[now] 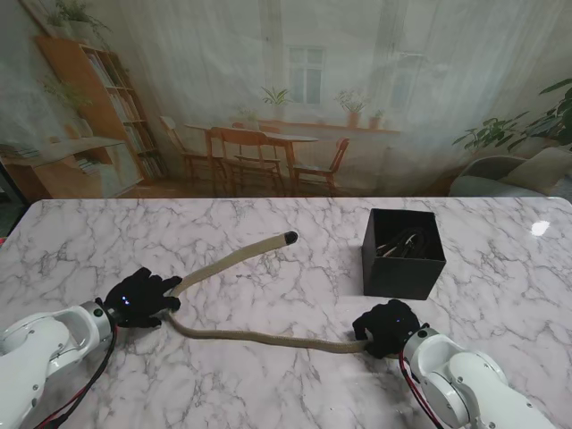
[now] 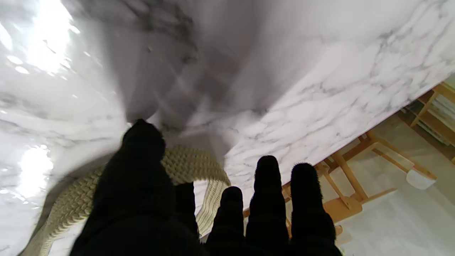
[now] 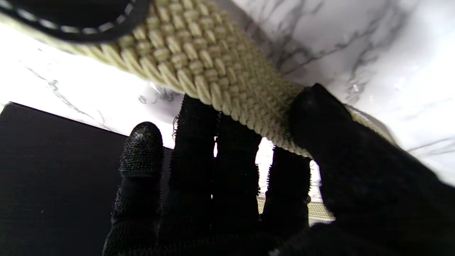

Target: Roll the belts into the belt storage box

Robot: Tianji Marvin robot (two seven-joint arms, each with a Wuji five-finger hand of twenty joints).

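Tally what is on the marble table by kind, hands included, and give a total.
Woven belt: 1
Black storage box: 1
Gloved hands: 2, left hand and right hand
Total: 4

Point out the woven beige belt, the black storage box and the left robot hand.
Woven beige belt (image 1: 268,339), stand view, mid-strap lying on the table.
Black square storage box (image 1: 399,276), stand view, its near outer wall.
Left robot hand (image 1: 140,298), stand view, back of the black glove.
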